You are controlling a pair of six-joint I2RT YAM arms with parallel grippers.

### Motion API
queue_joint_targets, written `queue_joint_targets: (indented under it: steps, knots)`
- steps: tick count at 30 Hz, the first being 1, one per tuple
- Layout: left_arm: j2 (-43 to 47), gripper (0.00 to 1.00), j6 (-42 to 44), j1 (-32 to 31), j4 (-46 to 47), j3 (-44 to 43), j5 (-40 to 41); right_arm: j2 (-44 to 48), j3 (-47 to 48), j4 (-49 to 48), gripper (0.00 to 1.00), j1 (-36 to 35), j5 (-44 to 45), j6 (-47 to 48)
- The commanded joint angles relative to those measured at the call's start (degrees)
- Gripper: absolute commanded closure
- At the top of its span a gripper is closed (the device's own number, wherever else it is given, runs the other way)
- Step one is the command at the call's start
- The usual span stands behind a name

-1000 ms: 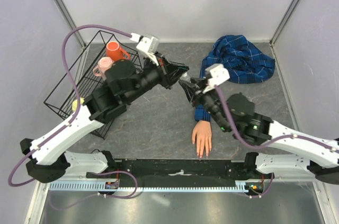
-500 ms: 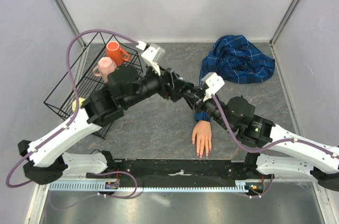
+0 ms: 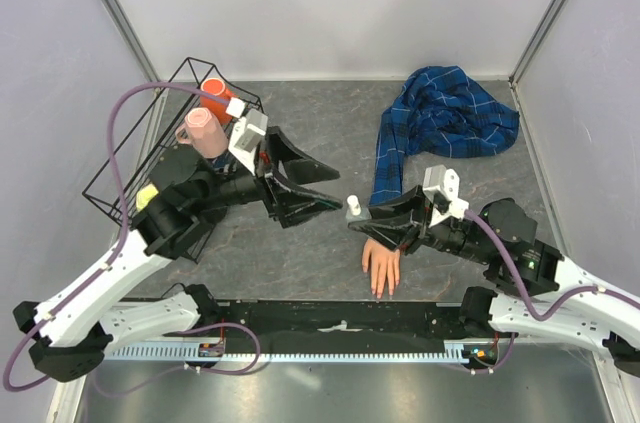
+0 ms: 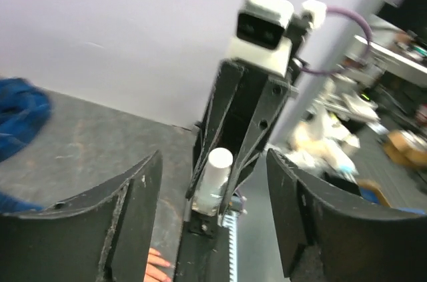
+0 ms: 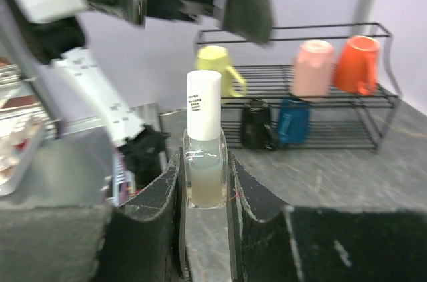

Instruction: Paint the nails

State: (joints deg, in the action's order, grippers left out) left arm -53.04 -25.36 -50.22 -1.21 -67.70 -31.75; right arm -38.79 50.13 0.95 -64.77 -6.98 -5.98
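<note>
**A:** Where are the nails (image 3: 378, 292)?

**B:** On the fingertips of the mannequin hand (image 3: 381, 261). It lies palm down in the middle of the table (image 3: 300, 253), close to its near edge, with the fingers pointing at that edge. The nails are too small to make out singly. Its plaid sleeve (image 3: 386, 168) runs back to a heap of the same cloth (image 3: 455, 108) in the far right corner.

**A:** And the right gripper (image 3: 358, 225)?

**B:** Its fingers are clamped on a small clear bottle (image 3: 353, 209). The bottle is held about upright above the table, just beyond the mannequin hand on its left, and the white cap is on (the wrist view shows pale liquid in the lower half).

**A:** The left gripper (image 3: 336, 188)?

**B:** Its fingers are spread wide with nothing between them. They point at the bottle from the left, and the tips are near it.

**A:** Anything else?

**B:** A black wire rack (image 3: 120, 158) stands along the left edge of the table. It holds an orange mug (image 3: 215, 93), a pink mug (image 3: 203, 131), a yellow mug (image 3: 148, 196), a black mug (image 5: 257, 132) and a blue mug (image 5: 291, 121).
</note>
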Motion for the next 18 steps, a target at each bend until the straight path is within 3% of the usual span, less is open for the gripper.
queue_joint_targets:
  steps: [1, 7, 12, 18]
  knots:
    - [-2.33, 0.22, -7.93, 1.00, 21.37, 5.46, -21.31, 1.34, 1.99, -2.00, 1.00, 0.09, -9.98, -4.39]
    - [-5.23, 0.20, -12.25, 0.82, 31.69, 7.23, -26.17, 2.31, 2.61, -2.09, 1.00, 0.09, -10.16, -5.88]
    - [-5.85, 0.35, -12.52, 0.65, 32.94, 7.50, -25.03, 1.43, 3.04, -2.36, 1.00, 0.09, -10.33, -6.15]
    - [-7.08, 0.43, -11.29, 0.56, 30.31, 6.18, -24.68, 0.64, 3.22, -3.15, 1.00, 0.09, -10.42, -6.06]
